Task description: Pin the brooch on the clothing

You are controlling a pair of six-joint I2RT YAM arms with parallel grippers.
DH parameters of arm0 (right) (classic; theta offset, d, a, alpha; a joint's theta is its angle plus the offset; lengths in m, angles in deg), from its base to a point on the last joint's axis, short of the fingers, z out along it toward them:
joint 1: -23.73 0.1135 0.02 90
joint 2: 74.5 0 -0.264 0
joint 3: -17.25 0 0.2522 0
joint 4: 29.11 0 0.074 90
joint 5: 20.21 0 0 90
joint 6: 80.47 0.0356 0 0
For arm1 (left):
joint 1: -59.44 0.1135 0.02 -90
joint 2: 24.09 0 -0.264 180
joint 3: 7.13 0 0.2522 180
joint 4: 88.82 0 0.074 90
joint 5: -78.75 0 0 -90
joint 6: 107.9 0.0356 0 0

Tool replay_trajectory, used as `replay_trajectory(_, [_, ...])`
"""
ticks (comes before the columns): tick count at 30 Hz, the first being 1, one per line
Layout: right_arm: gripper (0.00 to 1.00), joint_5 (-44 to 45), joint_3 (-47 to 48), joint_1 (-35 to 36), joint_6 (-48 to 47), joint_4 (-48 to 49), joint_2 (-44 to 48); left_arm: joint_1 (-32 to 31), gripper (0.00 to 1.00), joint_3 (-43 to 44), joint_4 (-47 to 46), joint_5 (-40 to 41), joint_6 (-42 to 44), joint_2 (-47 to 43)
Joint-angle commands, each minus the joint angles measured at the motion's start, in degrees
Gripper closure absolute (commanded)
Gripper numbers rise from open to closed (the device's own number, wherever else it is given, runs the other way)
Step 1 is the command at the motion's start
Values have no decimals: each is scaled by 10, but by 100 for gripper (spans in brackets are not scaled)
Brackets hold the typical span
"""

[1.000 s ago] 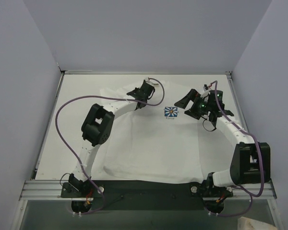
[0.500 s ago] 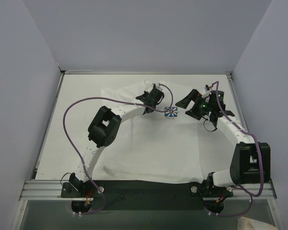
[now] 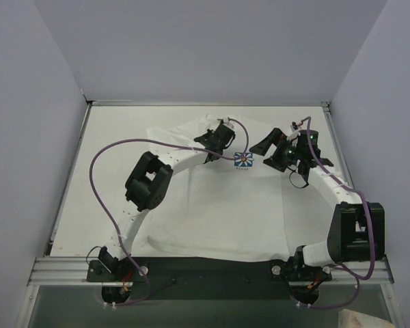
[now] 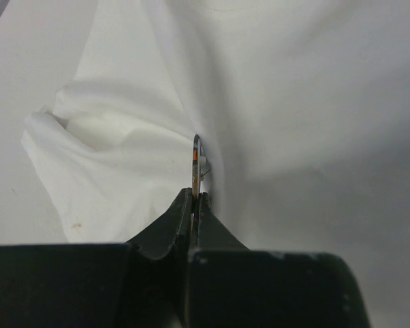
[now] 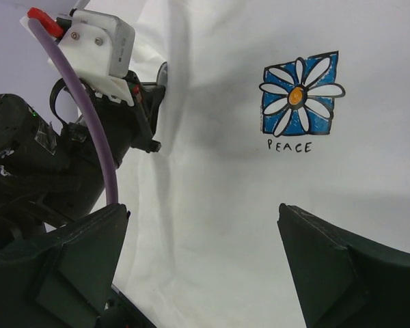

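The clothing, a white T-shirt (image 3: 219, 212), lies flat on the table with a blue-and-white flower print (image 3: 244, 160) on its chest. My left gripper (image 3: 214, 142) is over the shirt, left of the print, shut on the brooch (image 4: 196, 160), a thin disc seen edge-on right at a fold of cloth (image 4: 314, 102). The right wrist view shows the brooch (image 5: 162, 75) at the left gripper's tip, left of the print (image 5: 301, 94). Whether it touches the cloth (image 5: 369, 171) I cannot tell. My right gripper (image 3: 268, 156) hangs open just right of the print, nothing between its fingers (image 5: 201, 208).
The shirt's left sleeve (image 4: 75, 137) is bunched into folds near the left gripper. The white table (image 3: 109, 137) has grey walls on three sides and a metal rail (image 3: 212, 270) along its near edge. The left arm's purple cable (image 5: 89, 130) loops over the shirt.
My left arm has carried the brooch to the right, closer to the flower print, and is still moving slowly. The right arm has not moved.
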Motion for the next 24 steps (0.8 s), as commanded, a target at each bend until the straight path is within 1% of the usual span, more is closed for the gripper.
replay_trajectory(1, [1,-5,-7,-3,9,22,-8,8,100,-7,-45,-62,-35,-64])
replay_trajectory(4, [2,-2,-10,-3,12,30,-10,24,100,-26,-60,-108,-54,-85])
replay_trajectory(5, [2,2,-9,-2,11,30,-11,29,100,-33,-65,-121,-74,-98])
replay_trajectory(6, [2,8,-10,1,11,29,-8,39,100,-40,-80,-147,-79,-105])
replay_trajectory(8, [2,43,-8,10,-3,21,4,48,100,-75,-103,-180,-91,-131])
replay_trajectory(9, [2,53,-4,20,-10,14,6,54,100,-92,-133,-215,-96,-142])
replay_trajectory(11, [2,74,18,36,-25,-2,-5,70,100,-137,-162,-247,-115,-172])
replay_trajectory(12, [2,82,26,52,-29,-5,-12,75,100,-151,-192,-281,-123,-182])
replay_trajectory(14, [2,99,49,72,-34,-4,-42,96,100,-188,-218,-319,-146,-206])
replay_trajectory(15, [2,102,57,81,-35,-5,-67,103,100,-198,-251,-361,-154,-212])
replay_trajectory(17, [2,108,76,111,-36,-2,-95,124,100,-230,-278,-389,-178,-231])
replay_trajectory(18, [2,110,97,122,-34,-1,-110,131,100,-242,-303,-427,-184,-236])
replay_trajectory(22, [4,106,157,166,-31,9,-197,148,100,-278,-347,-466,-200,-260])
replay_trajectory(24, [7,93,188,174,-25,26,-232,153,100,-293,-366,-481,-204,-269])
